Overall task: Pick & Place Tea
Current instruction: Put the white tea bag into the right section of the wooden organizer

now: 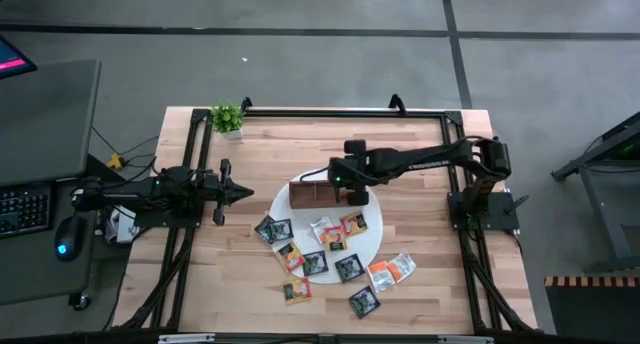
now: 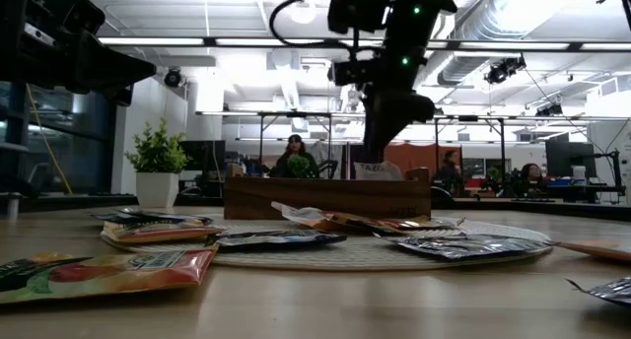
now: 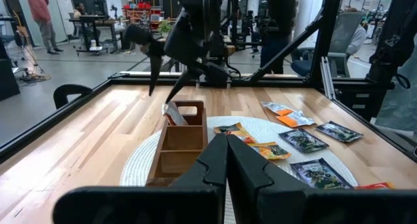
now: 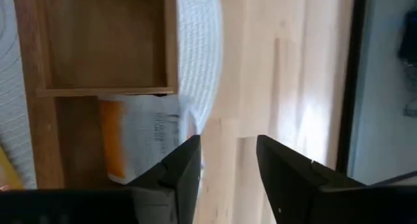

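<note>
The brown three-compartment wooden box (image 1: 318,194) stands on a round white mat (image 1: 373,210). A white-and-orange tea sachet (image 4: 140,136) stands leaning in the box's end compartment, and its top shows above the wall (image 2: 378,169). My right gripper (image 4: 228,162) hovers open just above that compartment, pointing down, apart from the sachet. Several more sachets (image 1: 315,246), dark green, orange-yellow and white, lie flat on the mat and on the wood near it. My left gripper (image 1: 245,192) waits shut at the left of the mat.
Loose sachets (image 1: 390,271) lie off the mat toward the near edge. A small potted plant (image 1: 227,117) stands at the far left corner. A black frame runs along the table's edges. People sit in the room beyond the table.
</note>
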Controlling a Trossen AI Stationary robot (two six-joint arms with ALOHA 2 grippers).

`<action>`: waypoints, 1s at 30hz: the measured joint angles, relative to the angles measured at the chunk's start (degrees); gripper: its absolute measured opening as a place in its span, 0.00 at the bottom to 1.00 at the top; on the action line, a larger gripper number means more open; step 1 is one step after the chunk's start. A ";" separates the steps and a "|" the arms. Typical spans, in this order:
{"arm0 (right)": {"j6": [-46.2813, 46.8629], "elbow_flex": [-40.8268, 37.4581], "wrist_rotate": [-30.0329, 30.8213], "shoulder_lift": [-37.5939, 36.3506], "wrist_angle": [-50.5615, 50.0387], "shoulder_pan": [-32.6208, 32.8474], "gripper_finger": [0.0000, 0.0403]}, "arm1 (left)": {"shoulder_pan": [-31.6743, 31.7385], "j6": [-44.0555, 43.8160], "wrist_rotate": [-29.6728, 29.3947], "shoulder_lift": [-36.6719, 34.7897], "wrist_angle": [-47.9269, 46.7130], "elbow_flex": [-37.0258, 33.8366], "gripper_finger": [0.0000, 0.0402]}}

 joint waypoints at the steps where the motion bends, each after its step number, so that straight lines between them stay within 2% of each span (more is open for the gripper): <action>1: 0.00 0.00 0.09 -0.48 -0.02 0.00 0.38 | 0.00 0.00 0.00 0.00 0.00 0.01 0.00; 8: 2.16 0.02 -0.13 -3.49 -1.16 0.00 0.40 | 0.01 0.00 0.00 -0.01 0.00 -0.01 0.00; 14: 11.37 0.02 -2.30 -7.94 -6.03 0.00 0.40 | 0.00 -0.01 0.00 -0.01 0.00 -0.01 0.00; 23: 28.82 -0.12 -13.32 -12.70 -23.47 0.70 0.40 | 0.01 0.00 0.00 0.01 0.00 0.01 0.00; 30: 37.61 -2.26 -16.99 -18.11 -31.17 3.61 0.40 | 0.01 0.00 0.00 0.01 0.00 0.01 0.00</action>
